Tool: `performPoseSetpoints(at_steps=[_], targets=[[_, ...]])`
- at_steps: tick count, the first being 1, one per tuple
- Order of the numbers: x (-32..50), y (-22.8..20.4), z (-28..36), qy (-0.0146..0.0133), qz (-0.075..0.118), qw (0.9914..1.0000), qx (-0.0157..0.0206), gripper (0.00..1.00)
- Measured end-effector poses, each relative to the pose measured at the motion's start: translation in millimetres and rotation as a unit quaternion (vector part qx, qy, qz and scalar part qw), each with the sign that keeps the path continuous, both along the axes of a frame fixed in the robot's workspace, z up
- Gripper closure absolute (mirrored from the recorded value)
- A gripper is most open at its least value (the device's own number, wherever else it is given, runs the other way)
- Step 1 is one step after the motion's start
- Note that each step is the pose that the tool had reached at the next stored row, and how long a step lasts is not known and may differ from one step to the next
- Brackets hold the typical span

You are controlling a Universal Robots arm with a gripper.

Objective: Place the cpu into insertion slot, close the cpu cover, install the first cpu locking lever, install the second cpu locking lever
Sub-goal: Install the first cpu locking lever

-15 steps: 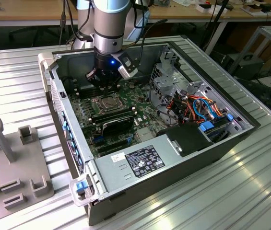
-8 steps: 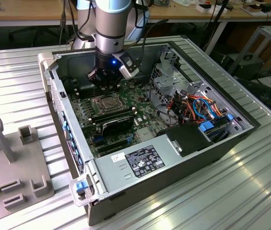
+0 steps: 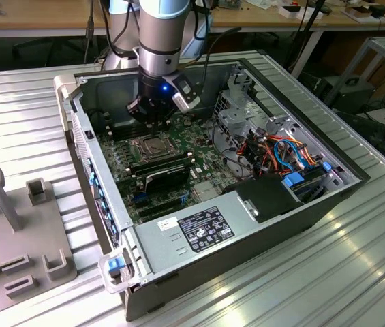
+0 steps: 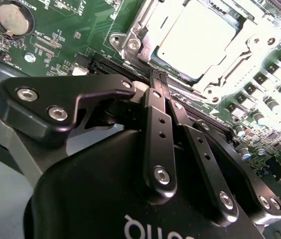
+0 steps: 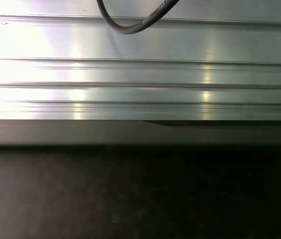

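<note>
One gripper (image 3: pixel 152 124), its fingers (image 4: pixel 155 119) pinched narrow with nothing seen between them, hovers just far of the cpu (image 3: pixel 149 145), seated under its cover (image 4: pixel 147 22)

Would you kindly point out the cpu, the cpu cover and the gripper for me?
cpu (image 4: pixel 197 42): second wrist view, middle of its silver top.
cpu cover (image 4: pixel 244 55): second wrist view, frame strip beside the chip.
gripper (image 4: pixel 159 78): second wrist view, between its fingertips.
</note>
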State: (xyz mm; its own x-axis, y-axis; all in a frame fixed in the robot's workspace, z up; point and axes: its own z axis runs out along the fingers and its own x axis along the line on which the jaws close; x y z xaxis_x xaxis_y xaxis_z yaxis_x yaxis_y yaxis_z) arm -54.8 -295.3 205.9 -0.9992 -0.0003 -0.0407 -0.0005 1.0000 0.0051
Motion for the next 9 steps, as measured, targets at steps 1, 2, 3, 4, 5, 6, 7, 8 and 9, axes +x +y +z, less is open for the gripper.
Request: performPoseSetpoints(at_steps=[1, 2, 3, 4, 5, 6, 7, 8, 9], targets=[[0.2, 0.0, 0.0, 0.0000, 0.000, 1.00000, -0.0001, 0.89], [0.5, 0.0, 0.0, 0.0002, 0.000, 1.00000, -0.0001, 0.89], [0.7, 0.0, 0.0, 0.0002, 0.000, 1.00000, -0.0001, 0.89], [0.9, 0.0, 0.0, 0.0003, 0.000, 1.00000, -0.0001, 0.89], [1.2, 0.0, 0.0, 0.0003, 0.000, 1.00000, -0.0001, 0.89], [1.7, 0.0, -0.1, 0.0004, 0.000, 1.00000, -0.0001, 0.89], [2.1, 0.0, -0.1, 0.0004, 0.000, 1.00000, -0.0001, 0.89], [2.5, 0.0, -0.2, 0.0004, 0.000, 1.00000, -0.0001, 0.89], [3.0, 0.0, -0.2, 0.0005, 0.000, 1.00000, -0.0001, 0.89]])
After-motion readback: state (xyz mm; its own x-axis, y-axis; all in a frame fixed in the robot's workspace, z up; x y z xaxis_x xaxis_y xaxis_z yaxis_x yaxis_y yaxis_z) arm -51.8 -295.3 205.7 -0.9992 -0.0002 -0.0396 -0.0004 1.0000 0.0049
